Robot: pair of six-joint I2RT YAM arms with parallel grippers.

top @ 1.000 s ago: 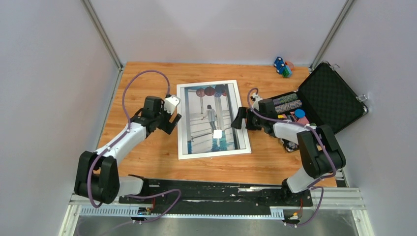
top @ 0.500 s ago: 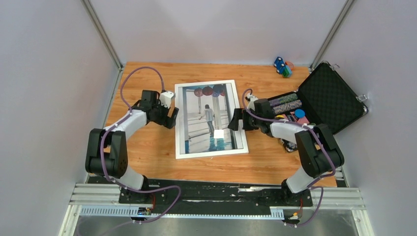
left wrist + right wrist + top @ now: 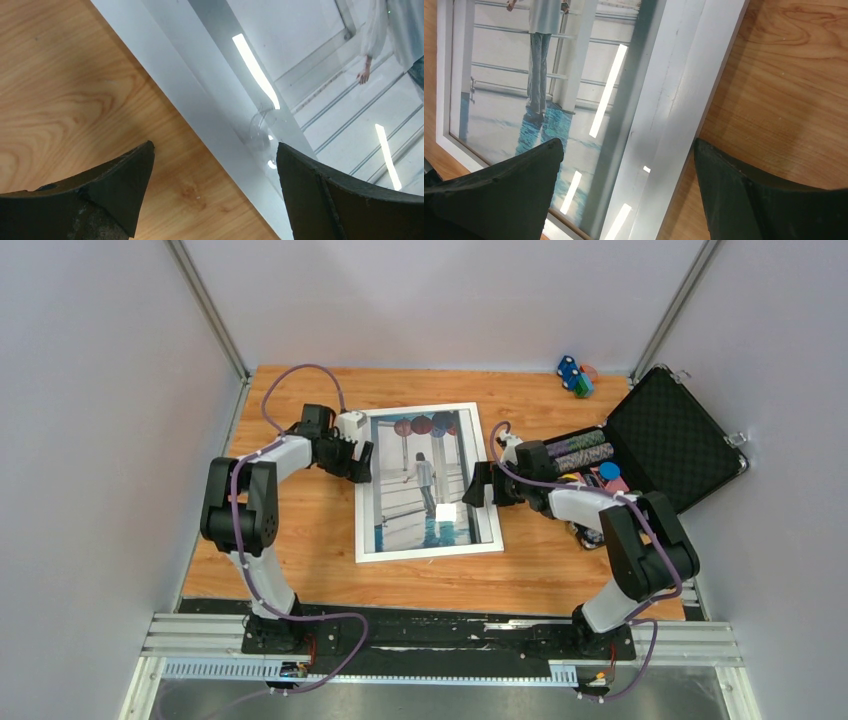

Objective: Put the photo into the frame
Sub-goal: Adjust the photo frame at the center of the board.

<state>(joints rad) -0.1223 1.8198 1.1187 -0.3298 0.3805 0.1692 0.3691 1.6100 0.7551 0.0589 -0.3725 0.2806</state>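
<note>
Far left: left gripper (image 3: 359, 457) spread wide, holding nothing, jaws astride the left edge of the frame (image 3: 430, 550) near its far corner, one over bare table (image 3: 320, 530), one over the pane (image 3: 320, 75). Frame lies flat, face up, mid-table. The photo (image 3: 425, 490) sits inside it under the pane; ceiling lights reflect across the print. Then right gripper (image 3: 483, 485), likewise wide and empty, astride the right edge about halfway along. An open case (image 3: 672, 435) stands well to the right.

Judgement: insertion looks done, photo seated square. The frame's back is hidden, so I cannot tell whether backing is fitted. Seemingly left: withdraw both arms.
</note>
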